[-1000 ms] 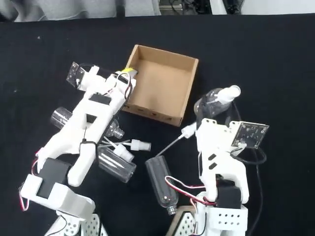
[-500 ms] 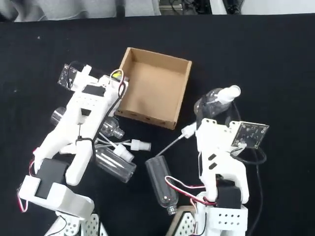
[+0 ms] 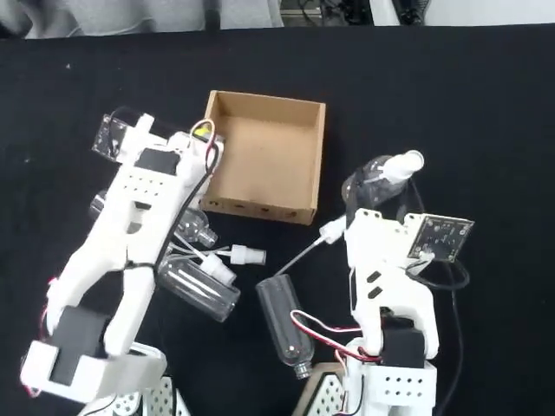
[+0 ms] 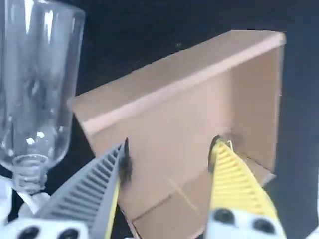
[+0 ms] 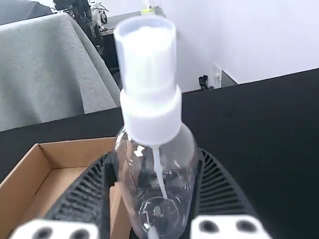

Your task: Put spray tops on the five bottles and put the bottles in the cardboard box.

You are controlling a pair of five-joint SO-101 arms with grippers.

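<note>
The right gripper (image 5: 153, 164) has its fingers clamped on the clear plastic bottle with white spray top (image 5: 149, 129), beside the brown cardboard box (image 3: 260, 208) mid-table. The left gripper (image 4: 170, 148) is spread wide, with its tips over the inside of the box, by its left wall.

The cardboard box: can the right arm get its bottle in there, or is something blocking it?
Probably yes. The right gripper holds the bottle just beside the cardboard box, whose open top is mostly clear. The left gripper is at the opposite wall, clear of that path.

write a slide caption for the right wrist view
Right arm's jaws grip a clear bottle with its spray top on, near the cardboard box.
</note>
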